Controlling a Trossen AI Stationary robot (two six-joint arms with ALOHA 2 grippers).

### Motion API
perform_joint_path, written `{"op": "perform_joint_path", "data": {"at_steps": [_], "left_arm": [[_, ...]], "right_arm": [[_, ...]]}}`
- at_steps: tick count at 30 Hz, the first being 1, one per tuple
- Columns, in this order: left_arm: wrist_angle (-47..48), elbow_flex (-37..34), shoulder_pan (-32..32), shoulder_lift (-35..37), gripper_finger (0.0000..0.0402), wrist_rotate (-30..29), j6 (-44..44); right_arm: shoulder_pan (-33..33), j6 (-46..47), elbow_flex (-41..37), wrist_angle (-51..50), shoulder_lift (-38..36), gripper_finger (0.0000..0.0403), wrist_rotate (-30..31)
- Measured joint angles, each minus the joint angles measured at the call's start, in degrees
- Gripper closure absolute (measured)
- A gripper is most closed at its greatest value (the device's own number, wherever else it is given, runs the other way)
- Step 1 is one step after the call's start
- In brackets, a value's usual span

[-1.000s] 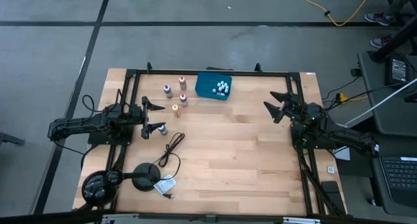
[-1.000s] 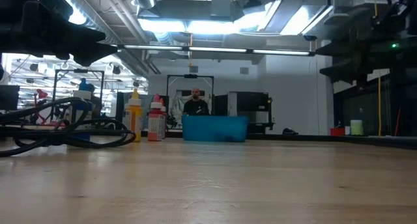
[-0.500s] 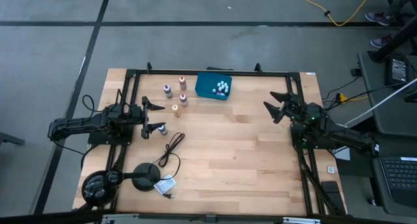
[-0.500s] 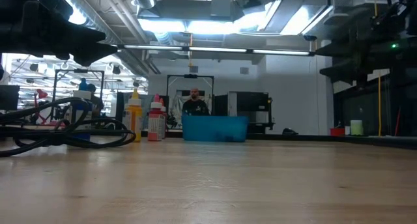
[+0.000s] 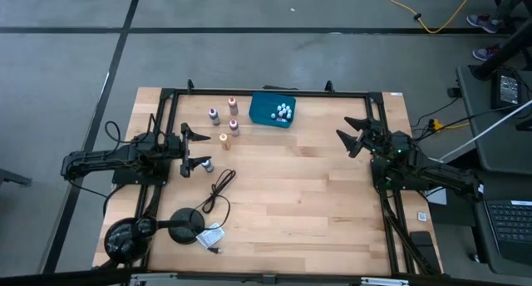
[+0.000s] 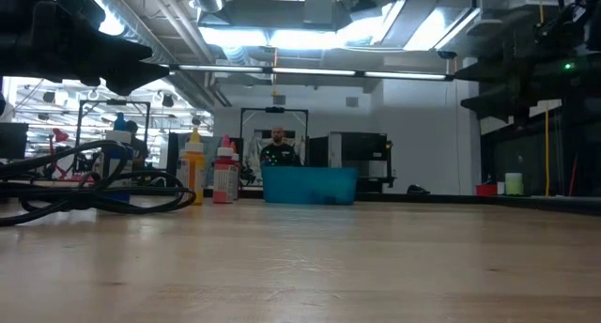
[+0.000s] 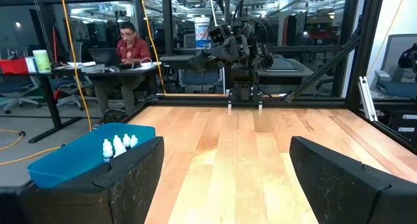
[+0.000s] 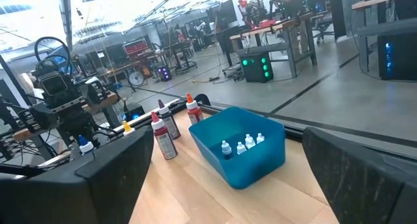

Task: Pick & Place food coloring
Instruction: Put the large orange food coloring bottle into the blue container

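Four larger food coloring bottles stand upright on the table near its far edge: purple point(image 5: 214, 115), red point(image 5: 233, 106), red point(image 5: 233, 126) and orange point(image 5: 223, 140). A blue-capped one point(image 5: 208, 165) stands just beside my left gripper's near finger. Several tiny whitish bottles point(image 5: 283, 112) sit inside the teal tray point(image 5: 262, 110), also seen in the right wrist view point(image 8: 241, 144). My left gripper point(image 5: 196, 150) is open at the table's left side. My right gripper point(image 5: 353, 136) is open at the right side, facing the tray point(image 8: 242, 168).
A black cable point(image 5: 219, 190) lies coiled on the table's near left part, beside a black round base point(image 5: 188, 223) and a small pale packet point(image 5: 212, 234). A black frame runs around the table's edges. A person point(image 6: 276, 149) sits beyond the far edge.
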State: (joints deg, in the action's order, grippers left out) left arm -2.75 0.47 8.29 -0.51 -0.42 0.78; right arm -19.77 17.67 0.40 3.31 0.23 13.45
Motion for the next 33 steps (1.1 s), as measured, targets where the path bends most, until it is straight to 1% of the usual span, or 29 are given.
{"op": "perform_joint_path", "data": {"at_steps": [12, 15, 16, 19, 21, 23, 27, 33], "left_arm": [[-1.0, 0.0, 0.0, 0.0, 0.0074, -0.1, 0.0], [-2.2, 0.0, 0.0, 0.0, 0.0073, -0.3, -2.2], [-2.1, 0.0, 0.0, 0.0, 0.0073, -1.5, -3.2], [-1.3, 0.0, 0.1, 0.0, 0.0074, -7.5, -7.6], [-0.8, 1.0, 0.0, -0.1, 0.0074, -9.6, -11.5], [0.9, 4.1, 0.0, -1.3, 0.0074, -11.3, -13.3], [11.4, 13.4, 0.0, -6.2, 0.0069, -16.7, -13.6], [20.5, 28.4, 0.0, -18.6, 0.0047, -25.4, -13.1]], "right_arm": [[0.0, -0.1, 0.0, 0.0, 0.0, 0.0011, 0.0], [0.0, 0.0, 0.0, 0.0, 0.0, 0.0011, 0.0], [0.0, 0.0, 0.0, 0.0, 0.0, 0.0011, 0.0], [0.0, 0.0, 0.0, 0.0, 0.0, 0.0011, 0.0], [0.0, 0.0, 0.0, 0.0, 0.0, 0.0011, 0.0], [0.0, -0.1, 0.0, 0.0, 0.0, 0.0011, 0.0], [0.0, -0.1, 0.0, 0.0, 0.0, 0.0011, 0.0], [0.0, -0.1, 0.0, 0.0, 0.0, 0.0011, 0.0]]}}
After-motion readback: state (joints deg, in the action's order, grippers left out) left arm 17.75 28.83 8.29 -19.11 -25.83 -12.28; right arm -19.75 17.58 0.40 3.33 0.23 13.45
